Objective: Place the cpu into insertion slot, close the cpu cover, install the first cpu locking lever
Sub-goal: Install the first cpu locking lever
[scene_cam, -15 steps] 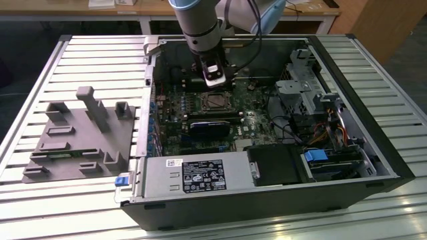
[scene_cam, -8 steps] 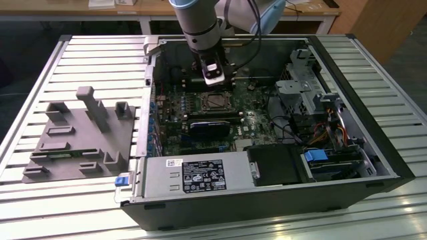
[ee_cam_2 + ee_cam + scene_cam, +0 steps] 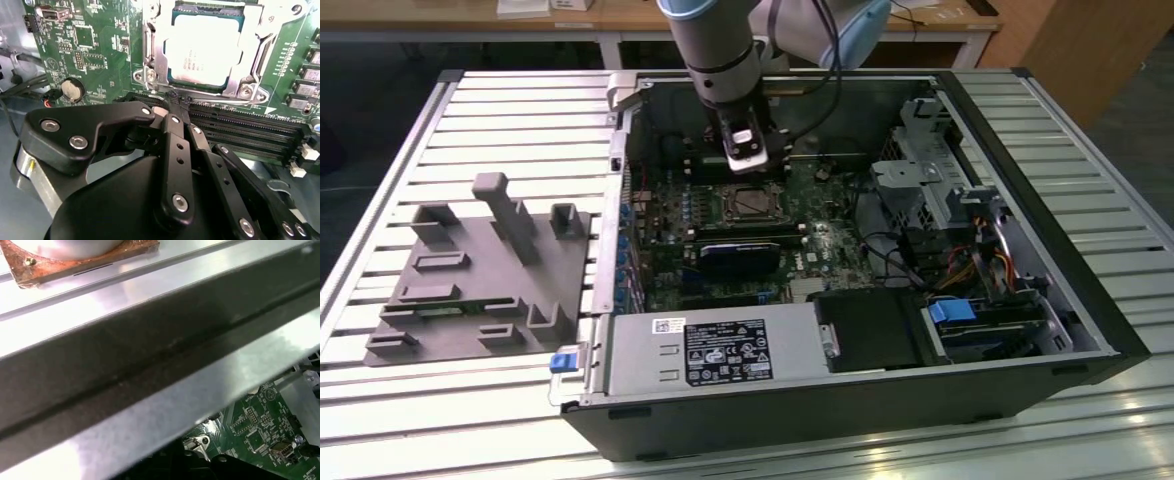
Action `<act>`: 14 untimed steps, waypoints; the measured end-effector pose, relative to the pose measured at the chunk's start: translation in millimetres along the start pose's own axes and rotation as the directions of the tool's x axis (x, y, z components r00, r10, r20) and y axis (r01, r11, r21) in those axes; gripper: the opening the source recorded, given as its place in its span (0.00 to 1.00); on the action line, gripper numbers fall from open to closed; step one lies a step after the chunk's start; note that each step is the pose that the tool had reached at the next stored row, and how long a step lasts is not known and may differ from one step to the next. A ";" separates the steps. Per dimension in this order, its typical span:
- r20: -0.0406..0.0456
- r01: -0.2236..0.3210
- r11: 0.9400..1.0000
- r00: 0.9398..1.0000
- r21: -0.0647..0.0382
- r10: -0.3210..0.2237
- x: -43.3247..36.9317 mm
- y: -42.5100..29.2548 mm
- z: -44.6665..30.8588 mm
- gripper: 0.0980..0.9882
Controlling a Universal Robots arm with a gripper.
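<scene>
Open computer case (image 3: 1014, 330) lies on a slatted table (image 3: 480, 110), motherboard (image 3: 660, 225) flat inside. Cpu (image 3: 202, 50) sits in the socket mid-board, cpu cover (image 3: 250, 75) framing it. Memory slots (image 3: 250, 130) run just beside the socket. Gripper (image 3: 172, 102) hangs over the slots, near the socket edge. Power supply (image 3: 707, 350) along the case's near wall. Fixture tray (image 3: 480, 275) on the table at the exterior view's left of the case.
</scene>
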State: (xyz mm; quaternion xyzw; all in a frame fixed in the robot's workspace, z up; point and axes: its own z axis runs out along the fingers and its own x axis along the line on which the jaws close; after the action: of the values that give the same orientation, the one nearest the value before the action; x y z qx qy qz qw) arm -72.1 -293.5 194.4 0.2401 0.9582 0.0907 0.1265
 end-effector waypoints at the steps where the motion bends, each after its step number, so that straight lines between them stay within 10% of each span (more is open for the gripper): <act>1: 0.002 -0.001 1.000 1.000 0.003 0.001 0.2 -0.1 0.7 0.00; 14: 0.016 -0.010 1.000 1.000 0.020 0.009 0.7 -0.5 2.7 0.00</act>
State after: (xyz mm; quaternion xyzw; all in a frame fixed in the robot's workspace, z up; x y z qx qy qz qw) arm -72.1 -293.3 191.6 0.2466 0.9569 0.0799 0.1312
